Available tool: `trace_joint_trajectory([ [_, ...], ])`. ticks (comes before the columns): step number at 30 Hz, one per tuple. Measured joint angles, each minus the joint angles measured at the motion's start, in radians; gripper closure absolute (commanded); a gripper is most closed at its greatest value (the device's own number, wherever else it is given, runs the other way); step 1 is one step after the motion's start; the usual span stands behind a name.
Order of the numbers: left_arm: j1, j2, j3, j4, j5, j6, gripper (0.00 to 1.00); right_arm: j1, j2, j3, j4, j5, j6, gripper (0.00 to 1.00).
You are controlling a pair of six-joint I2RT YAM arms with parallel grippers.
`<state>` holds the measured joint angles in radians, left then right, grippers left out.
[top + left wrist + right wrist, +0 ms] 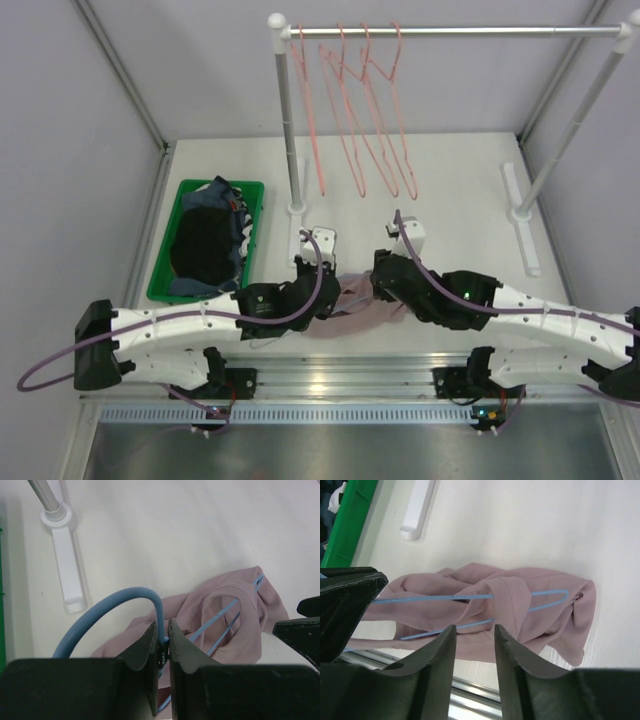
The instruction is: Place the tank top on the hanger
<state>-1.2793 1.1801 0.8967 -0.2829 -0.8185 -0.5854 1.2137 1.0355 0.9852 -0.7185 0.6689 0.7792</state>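
The left gripper [164,632] pinches the thin blue wire hanger [131,593] by its curved hook. The soft, crumpled mauve top [250,636] wraps its frame; right gripper [474,630] spread

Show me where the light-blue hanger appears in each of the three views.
Top external: its thin wires show faintly on the tank top, low centre, between the two arms.
Left wrist: the hanger hook curves up at lower centre from the shut left fingers.
Right wrist: its wires cross the centre, through the fabric.
Shared landmark: the tank top.
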Motion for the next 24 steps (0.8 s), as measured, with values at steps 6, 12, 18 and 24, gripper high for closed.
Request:
trace_joint_trajectory([
  [6, 0.000, -0.002, 0.000, 0.000, 0.013, 0.009, 1.00, 0.002, -0.029, -0.018, 0.052, -0.020, -0.074, 0.52],
  [12, 0.000, -0.072, -0.010, 0.015, 0.060, 0.040, 1.00, 0.002, -0.206, -0.116, 0.164, -0.114, -0.222, 0.49],
  [18, -0.001, -0.183, -0.035, 0.058, 0.188, 0.120, 1.00, 0.002, -0.343, -0.159, 0.250, -0.292, -0.371, 0.48],
  [24, -0.002, -0.231, -0.045, 0.084, 0.316, 0.187, 1.00, 0.002, -0.349, -0.140, 0.265, -0.419, -0.489, 0.47],
])
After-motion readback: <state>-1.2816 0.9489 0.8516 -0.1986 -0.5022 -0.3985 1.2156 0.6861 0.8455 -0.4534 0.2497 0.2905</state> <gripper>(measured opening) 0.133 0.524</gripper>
